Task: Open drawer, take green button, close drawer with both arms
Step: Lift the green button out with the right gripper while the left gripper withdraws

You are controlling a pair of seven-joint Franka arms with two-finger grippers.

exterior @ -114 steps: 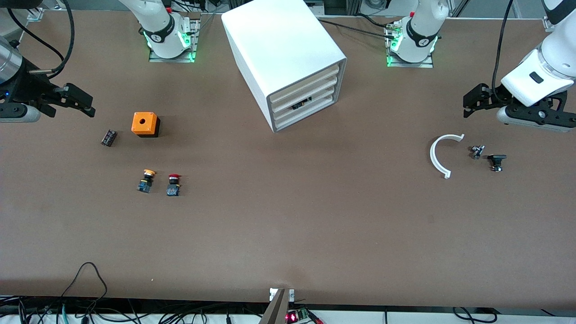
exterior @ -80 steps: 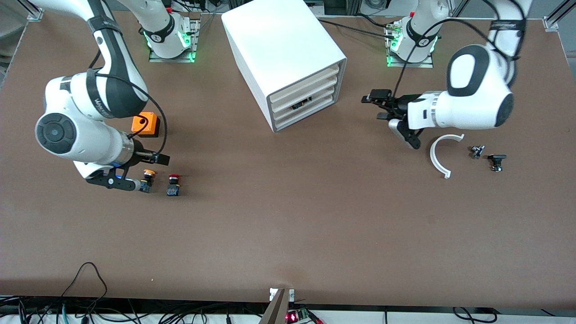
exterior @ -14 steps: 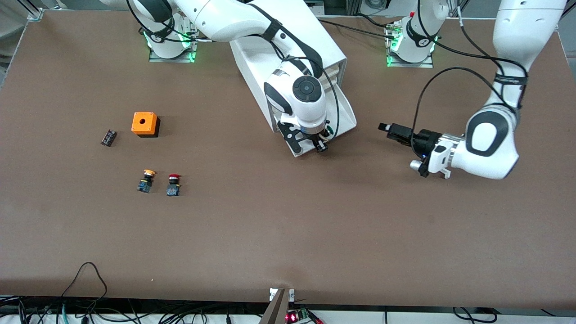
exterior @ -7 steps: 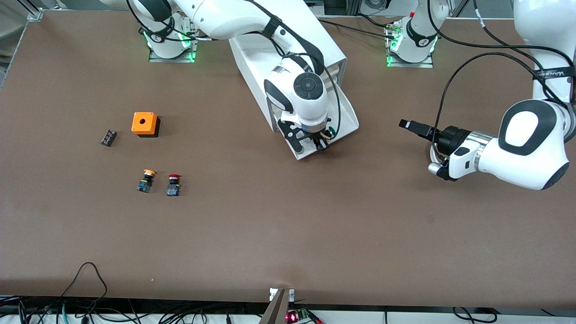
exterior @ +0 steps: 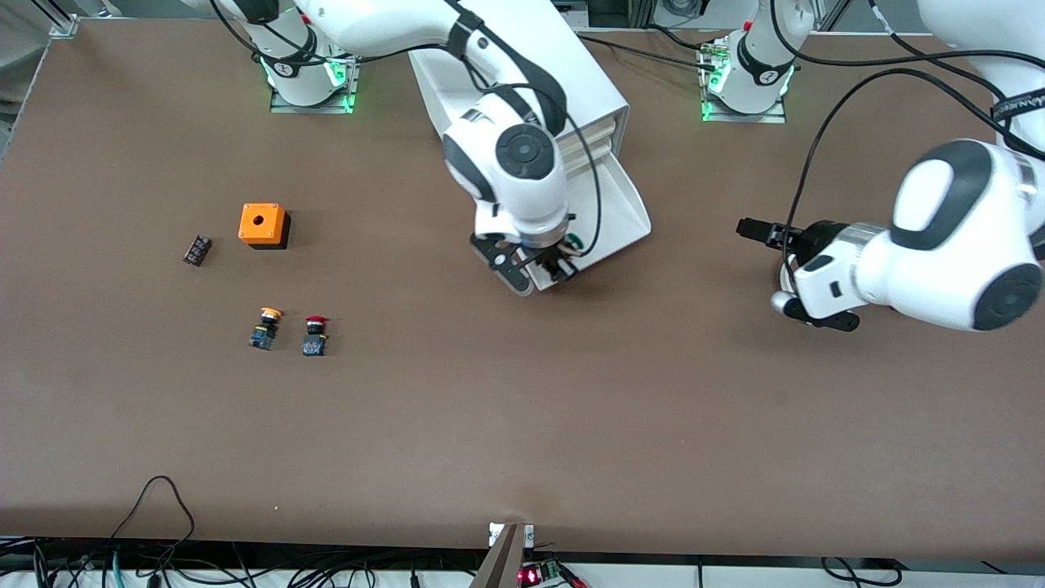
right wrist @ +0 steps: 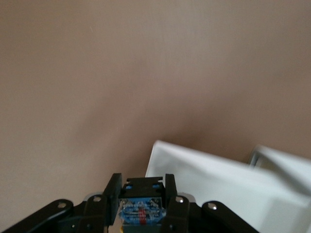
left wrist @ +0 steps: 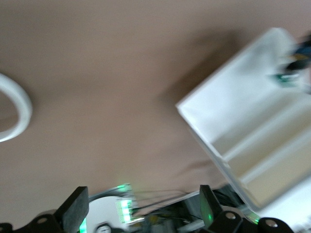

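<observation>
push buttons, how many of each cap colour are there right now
green cap: 1, the button held in the right gripper over the open drawer
yellow cap: 1, the yellow-capped button on the table
red cap: 1, the red-capped button beside it
total: 3

Upper middle of the frame: cabinet (exterior: 522,73) on the tabletop (exterior: 522,425) — its drawer (exterior: 616,216) pulled out toward the camera, the button (exterior: 571,242) over its front end.
</observation>
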